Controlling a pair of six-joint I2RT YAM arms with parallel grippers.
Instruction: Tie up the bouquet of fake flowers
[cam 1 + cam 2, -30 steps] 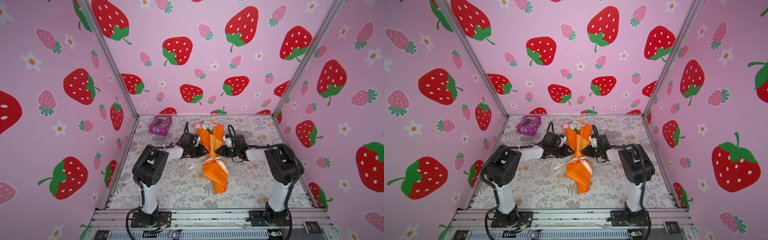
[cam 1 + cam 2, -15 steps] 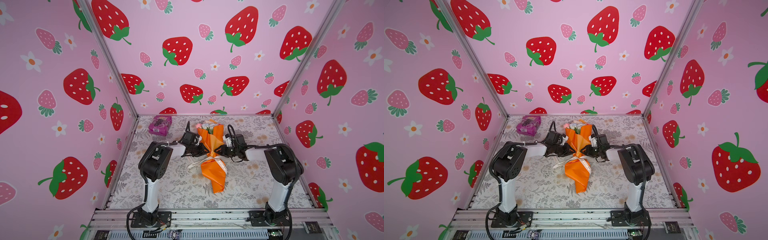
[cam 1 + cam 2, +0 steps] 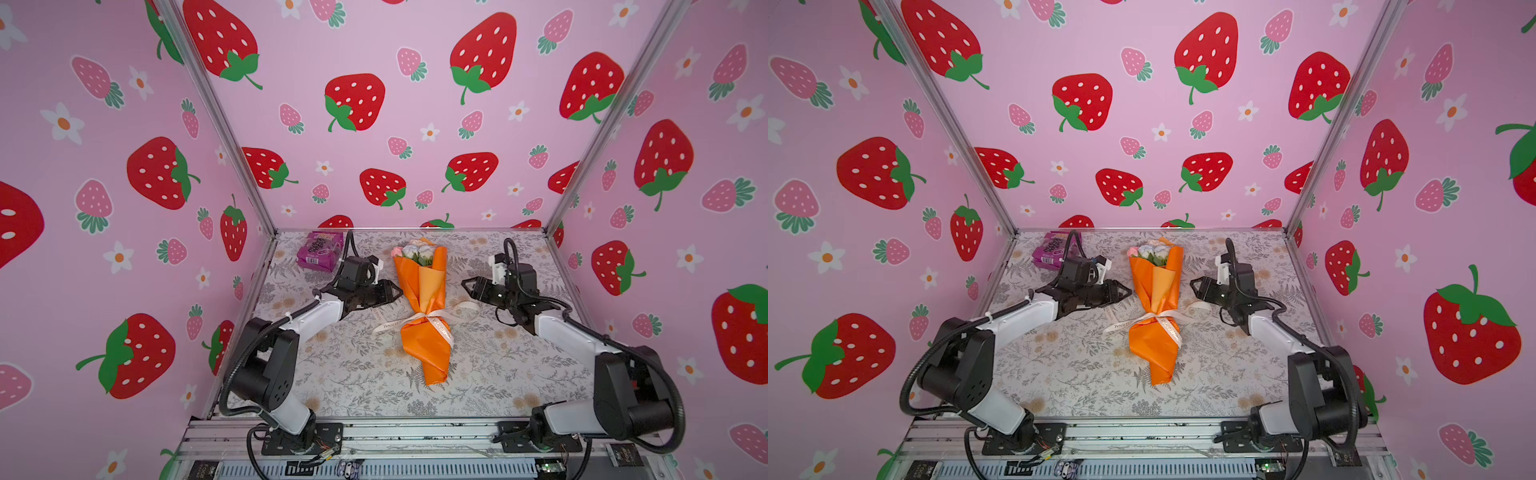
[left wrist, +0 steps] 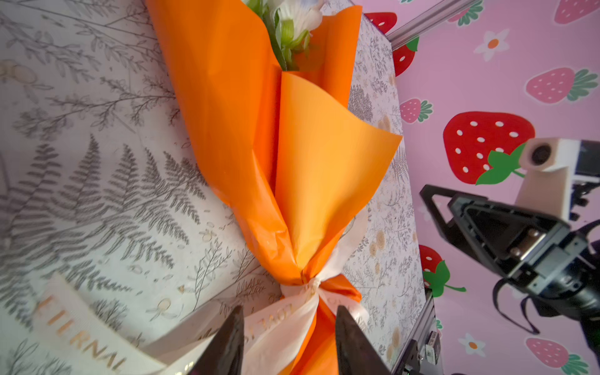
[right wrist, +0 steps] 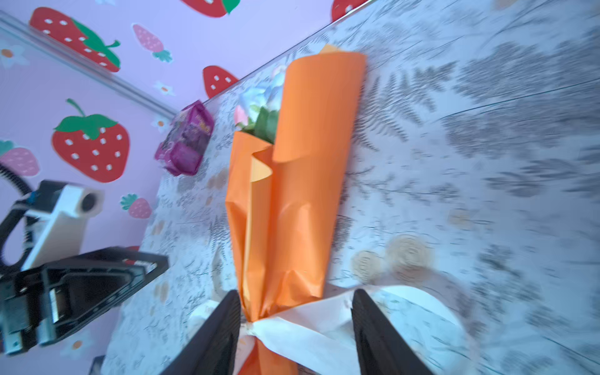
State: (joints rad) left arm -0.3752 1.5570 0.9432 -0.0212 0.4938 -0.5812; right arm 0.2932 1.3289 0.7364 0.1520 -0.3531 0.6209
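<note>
One bouquet [image 3: 420, 286], one ribbon [image 3: 428, 319], one packet [image 3: 318, 251] and two grippers are counted on the table [image 3: 353, 386].

The bouquet is laid flat near the middle of the table in both top views, with its heads toward the back wall and close to the back edge. Bare table is left between its foot and the front rail, and on both sides lower down. The packet is tucked in the far left corner, behind the left arm.

The left gripper [image 3: 397, 291] is set just beside the paper's left edge, its jaws parted narrowly and nothing held. The right gripper [image 3: 465, 284] is kept apart from the bouquet, with a strip of bare table between them. Its jaws are spread wider and nothing is held. One ribbon tail is curled into that strip.

The bouquet is wrapped in orange paper in overlapping folds and pinched at the waist by the cream ribbon, which is knotted there. Pink and white heads and green leaves are seen at the open top. Gold lettering is carried on the left tail.
</note>
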